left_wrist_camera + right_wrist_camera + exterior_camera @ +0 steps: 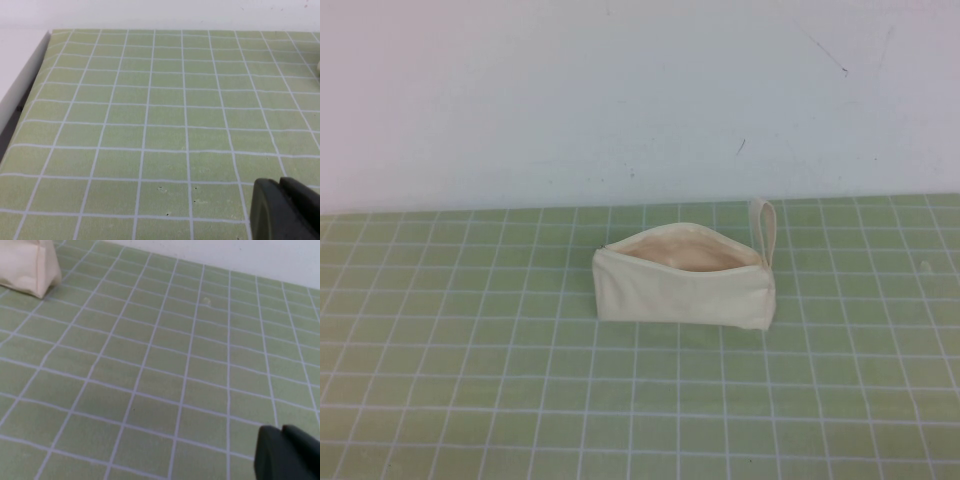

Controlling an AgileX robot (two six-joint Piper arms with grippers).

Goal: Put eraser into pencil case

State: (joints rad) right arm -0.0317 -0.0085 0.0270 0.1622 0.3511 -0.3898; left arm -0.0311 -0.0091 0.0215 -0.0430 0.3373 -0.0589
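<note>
On the green grid mat [470,400], pencil case [685,290]; pincers parked.

Pencil case [685,295]: matt cream cloth, smooth weave, paler peach cloth lining. Mat [470,400]: matt green, slightly grainy, white grid lines. Left gripper [285,210] and right gripper [287,454]: matt black plastic.
</note>
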